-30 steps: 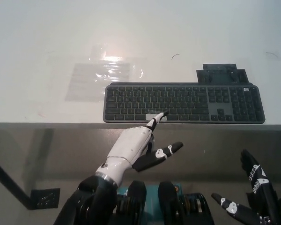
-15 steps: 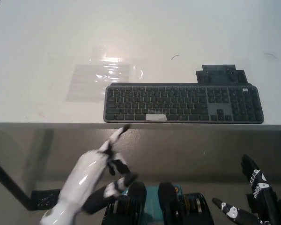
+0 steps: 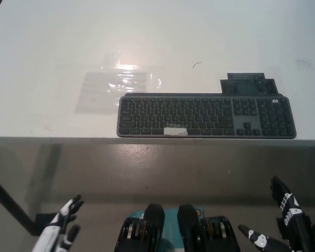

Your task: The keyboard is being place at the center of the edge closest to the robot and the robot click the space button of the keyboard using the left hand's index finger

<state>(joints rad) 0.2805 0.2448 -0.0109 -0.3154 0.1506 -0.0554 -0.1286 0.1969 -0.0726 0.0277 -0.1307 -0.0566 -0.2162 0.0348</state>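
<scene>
Head view, looking steeply down. Nearest to me, at the lower left corner, my white left hand (image 3: 60,230) hangs below the table edge, fingers spread and holding nothing. Half a second ago it was reaching up just under the keyboard, and a second ago its index fingertip appeared over the space bar in this view, without touching it; it has since dropped well clear. At the lower right my black right hand (image 3: 286,221) rests where it was, fingers loosely splayed and empty.

Between the hands and the table I see a dull grey-brown floor (image 3: 199,168) and a dark slanted table leg (image 3: 6,203) at the left.

Beyond lies the near edge of the white, glossy table (image 3: 47,47). The dark grey, flat, full-size keyboard (image 3: 206,115) sits flat along that edge, right of centre, unmoved. Its space bar carries a pale strip of tape (image 3: 175,131). Touching the keyboard's far side at the right is a dark flat plastic bracket (image 3: 248,83). Left of that, a clear glinting plastic film (image 3: 118,83) lies on the tabletop.
</scene>
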